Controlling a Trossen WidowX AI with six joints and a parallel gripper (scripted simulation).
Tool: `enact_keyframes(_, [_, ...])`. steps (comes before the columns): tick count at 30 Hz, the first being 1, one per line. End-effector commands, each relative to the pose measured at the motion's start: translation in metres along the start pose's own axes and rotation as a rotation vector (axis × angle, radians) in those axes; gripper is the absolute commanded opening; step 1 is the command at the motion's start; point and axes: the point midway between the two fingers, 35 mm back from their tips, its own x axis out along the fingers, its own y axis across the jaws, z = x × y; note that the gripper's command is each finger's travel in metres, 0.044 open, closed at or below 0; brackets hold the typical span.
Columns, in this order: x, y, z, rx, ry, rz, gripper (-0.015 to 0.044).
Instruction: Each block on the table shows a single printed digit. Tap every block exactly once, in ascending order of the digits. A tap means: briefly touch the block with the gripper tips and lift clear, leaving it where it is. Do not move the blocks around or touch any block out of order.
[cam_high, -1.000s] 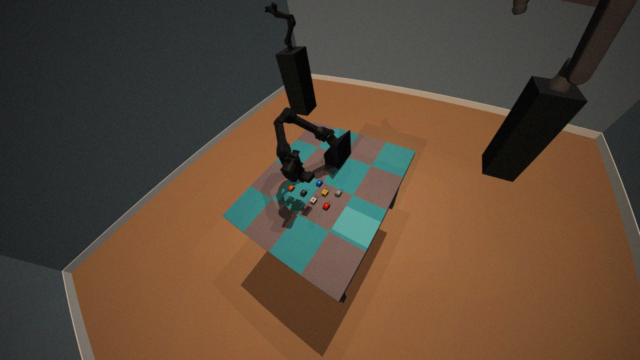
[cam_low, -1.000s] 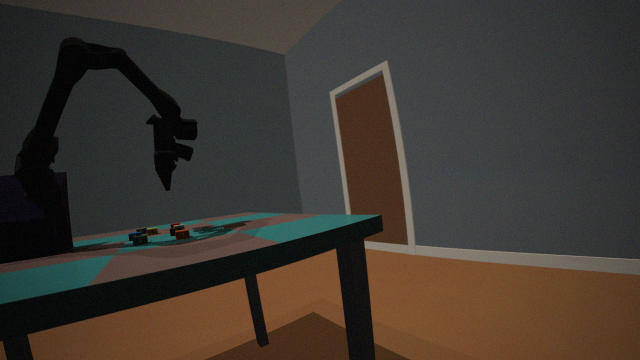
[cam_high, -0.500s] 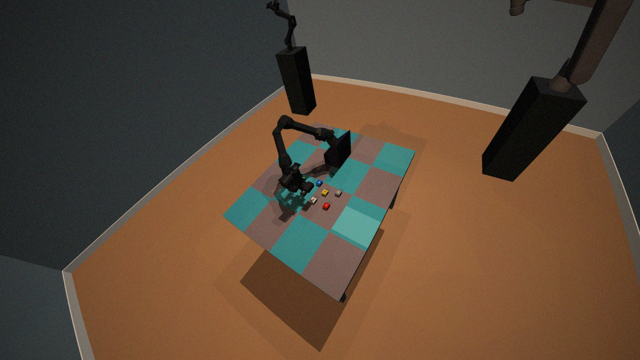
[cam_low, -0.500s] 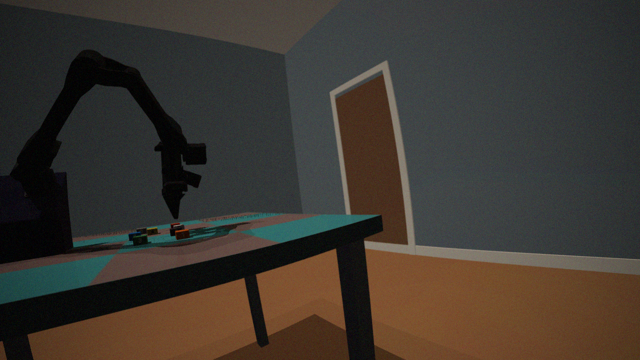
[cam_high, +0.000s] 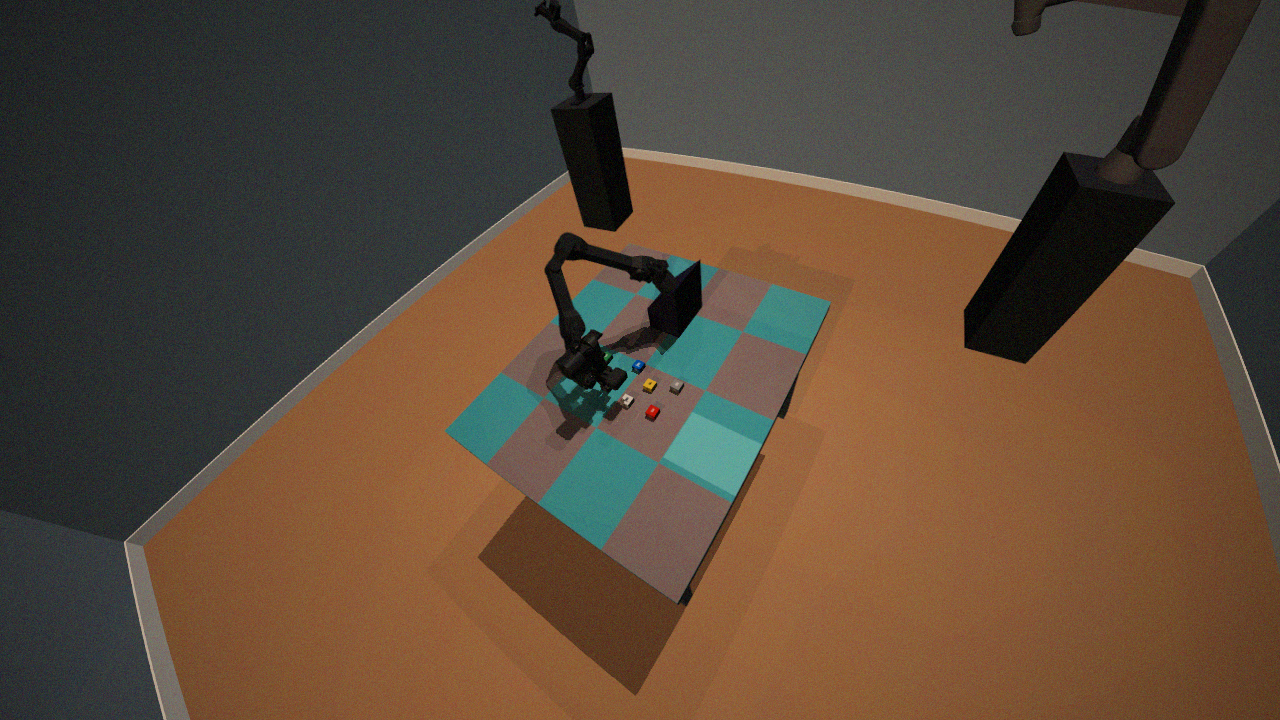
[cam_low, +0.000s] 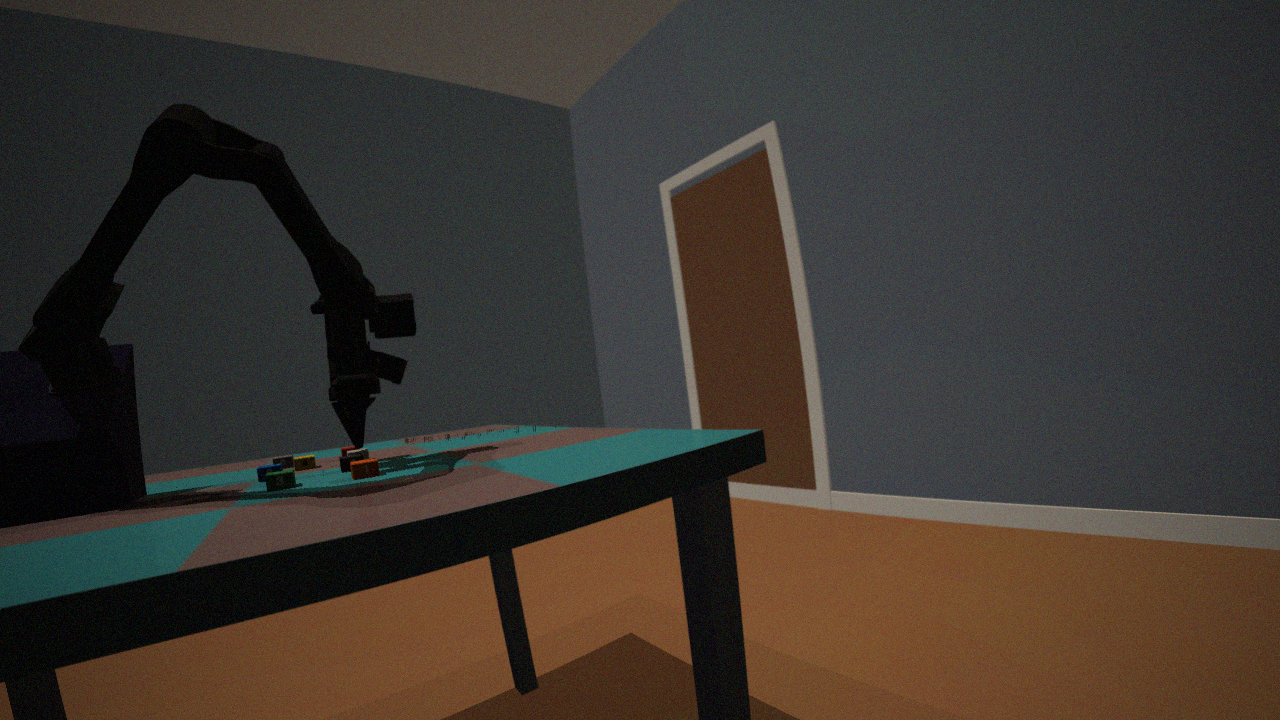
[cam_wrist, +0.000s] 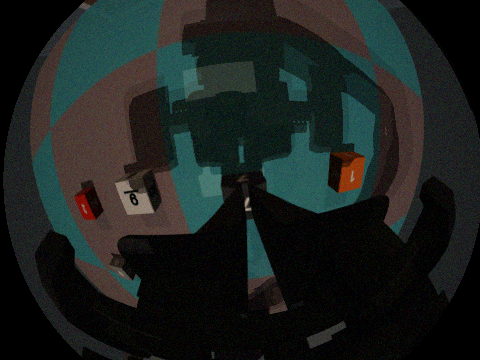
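Observation:
My gripper (cam_low: 358, 445) (cam_wrist: 245, 193) is shut, pointing down, its tips just over or at the black block (cam_wrist: 230, 182), marked 7; contact cannot be told. The fingers partly cover that block. The orange block (cam_low: 365, 468) (cam_wrist: 347, 172) shows a 1. The white block (cam_high: 627, 401) (cam_wrist: 142, 196) shows a barred 6 or 9. The red block (cam_high: 652, 412) (cam_wrist: 87, 204) shows a 2. The blue block (cam_high: 638, 366) (cam_low: 268, 471), yellow block (cam_high: 649, 385) (cam_low: 305, 462), grey block (cam_high: 676, 386) and green block (cam_low: 280, 480) stand nearer the arm base. Their digits are unreadable now.
The checkered table (cam_high: 662, 528) (cam_low: 572, 495) carries the blocks and the arm. A dark upright panel (cam_high: 675, 304) stands at the arm's base. The arm hides the orange and black blocks in the top view. Pedestals (cam_high: 595, 165) (cam_high: 1065, 259) with other arms stand away from the table.

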Motion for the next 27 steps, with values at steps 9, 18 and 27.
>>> enact_keyframes(9, [0.015, 0.001, -0.004, -0.01, 0.012, -0.004, 0.002])
enact_keyframes(18, [-0.015, 0.001, -0.004, -0.009, 0.012, -0.003, 0.002])
enact_keyframes(27, [-0.096, 0.002, -0.003, -0.009, 0.012, 0.001, 0.002])
